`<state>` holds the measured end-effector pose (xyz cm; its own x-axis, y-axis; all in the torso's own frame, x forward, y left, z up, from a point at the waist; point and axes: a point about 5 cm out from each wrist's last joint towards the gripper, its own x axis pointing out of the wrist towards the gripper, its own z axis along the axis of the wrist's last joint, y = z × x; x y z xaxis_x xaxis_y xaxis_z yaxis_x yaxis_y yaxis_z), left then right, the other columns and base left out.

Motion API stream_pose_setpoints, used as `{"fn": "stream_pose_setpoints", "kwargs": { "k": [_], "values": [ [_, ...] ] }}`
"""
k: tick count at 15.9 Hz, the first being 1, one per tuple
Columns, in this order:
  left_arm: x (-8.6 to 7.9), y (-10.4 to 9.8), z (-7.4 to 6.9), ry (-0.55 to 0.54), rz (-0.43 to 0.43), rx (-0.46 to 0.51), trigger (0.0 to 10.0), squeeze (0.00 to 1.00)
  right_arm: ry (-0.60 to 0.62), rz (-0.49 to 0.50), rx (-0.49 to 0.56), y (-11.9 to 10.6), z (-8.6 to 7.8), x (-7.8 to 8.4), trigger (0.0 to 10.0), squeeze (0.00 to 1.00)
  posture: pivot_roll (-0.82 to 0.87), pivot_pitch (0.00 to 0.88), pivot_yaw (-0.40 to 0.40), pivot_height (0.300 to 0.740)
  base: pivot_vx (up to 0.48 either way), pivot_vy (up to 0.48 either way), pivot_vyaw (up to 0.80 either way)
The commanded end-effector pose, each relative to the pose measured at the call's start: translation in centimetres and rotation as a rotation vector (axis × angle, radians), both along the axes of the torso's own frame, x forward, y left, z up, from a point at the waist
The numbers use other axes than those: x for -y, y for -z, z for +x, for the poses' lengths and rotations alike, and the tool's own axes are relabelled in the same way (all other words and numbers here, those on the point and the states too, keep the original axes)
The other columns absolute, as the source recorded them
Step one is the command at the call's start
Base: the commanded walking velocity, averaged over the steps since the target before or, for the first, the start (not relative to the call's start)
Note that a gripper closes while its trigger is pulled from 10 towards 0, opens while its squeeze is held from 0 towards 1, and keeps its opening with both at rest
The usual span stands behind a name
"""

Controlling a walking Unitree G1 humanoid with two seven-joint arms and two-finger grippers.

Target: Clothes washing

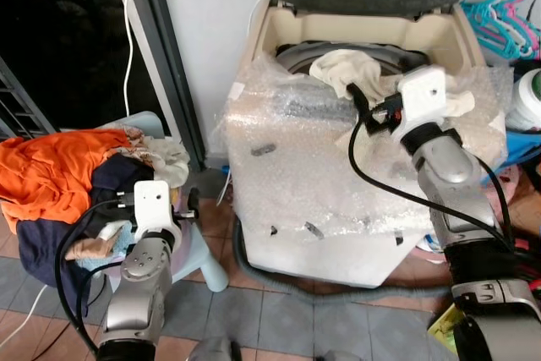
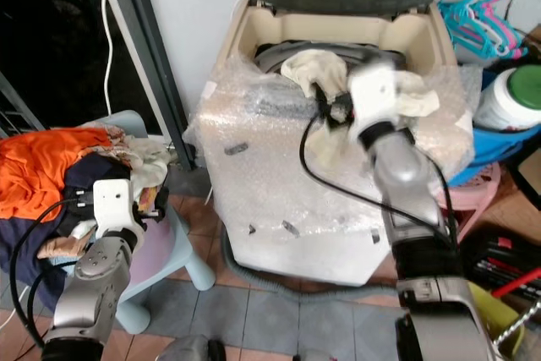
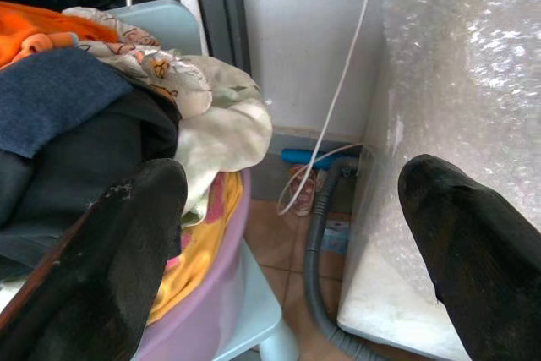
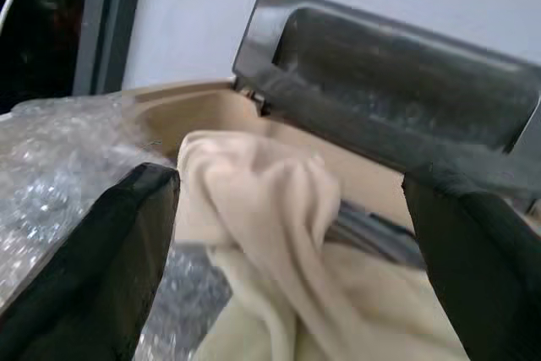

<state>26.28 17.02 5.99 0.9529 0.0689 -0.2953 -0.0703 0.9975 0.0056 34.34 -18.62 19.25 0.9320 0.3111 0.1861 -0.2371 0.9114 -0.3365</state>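
A top-loading washing machine (image 1: 338,200) wrapped in bubble wrap stands with its lid (image 4: 397,90) up. A cream cloth (image 1: 342,69) lies bunched over the drum's front rim. My right gripper (image 1: 362,101) hovers over that rim, open, its fingers (image 4: 127,243) spread wide either side of the cream cloth (image 4: 262,200) without closing on it. At lower left my left gripper (image 1: 188,206) is open and holds nothing. It sits beside a pile of clothes: an orange garment (image 1: 51,171), dark blue cloth (image 3: 59,90) and a pale patterned piece (image 3: 211,116).
The pile rests in a pink basin (image 3: 211,293) on a light blue chair (image 1: 203,255). A grey hose (image 1: 338,289) runs along the floor at the machine's base. Coloured hangers (image 1: 507,14) and a white jar with a green lid (image 2: 507,95) are at right. A dark doorway (image 1: 76,40) lies at left.
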Motion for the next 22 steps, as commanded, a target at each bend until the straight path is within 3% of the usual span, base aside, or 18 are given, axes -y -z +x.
{"fn": "stream_pose_setpoints", "kwargs": {
  "k": [1,6,8,10,12,15,19,22],
  "values": [
    [-0.4,-0.3,0.2,-0.004,0.009,0.015,10.0,0.00,-0.012,0.021,-0.019,0.0,-0.3,0.4,10.0,0.27,-0.07,0.014,0.063,0.740,0.000,0.000,0.00],
    [-0.3,-0.2,0.3,0.005,0.018,-0.002,10.0,0.00,0.093,-0.038,-0.232,3.7,-0.2,1.4,10.0,0.15,-0.06,0.009,0.065,0.740,0.000,0.000,0.00],
    [-0.3,-0.1,0.4,0.007,0.023,-0.009,10.0,0.00,0.160,-0.073,-0.285,4.2,1.1,1.0,10.0,0.07,-0.06,0.006,0.064,0.740,0.000,0.000,0.00],
    [-0.3,-0.1,0.5,0.008,0.025,-0.010,10.0,0.00,0.201,-0.074,-0.284,3.8,2.1,0.6,10.0,0.06,-0.06,0.005,0.063,0.740,0.000,0.000,0.00],
    [-0.2,-0.1,0.5,0.006,0.029,-0.009,10.0,0.00,0.243,-0.005,-0.189,0.9,4.1,-1.1,10.0,0.02,-0.05,0.000,0.057,0.740,0.000,0.000,0.00],
    [-0.1,-0.1,0.5,0.001,0.027,-0.011,10.0,0.00,0.239,0.067,-0.102,-1.6,5.1,-2.6,10.0,0.02,-0.05,0.000,0.050,0.740,0.000,0.000,0.00],
    [-0.1,0.0,0.4,-0.007,0.025,-0.013,10.0,0.00,0.184,0.142,0.063,-4.5,4.8,-3.4,10.0,0.02,-0.04,0.001,0.046,0.740,0.000,0.000,0.00],
    [-0.2,0.0,0.3,-0.006,0.023,-0.013,10.0,0.00,0.101,0.123,0.072,-3.4,3.2,-2.9,10.0,0.00,-0.05,0.005,0.051,0.740,0.000,0.000,0.00]
  ]
}}
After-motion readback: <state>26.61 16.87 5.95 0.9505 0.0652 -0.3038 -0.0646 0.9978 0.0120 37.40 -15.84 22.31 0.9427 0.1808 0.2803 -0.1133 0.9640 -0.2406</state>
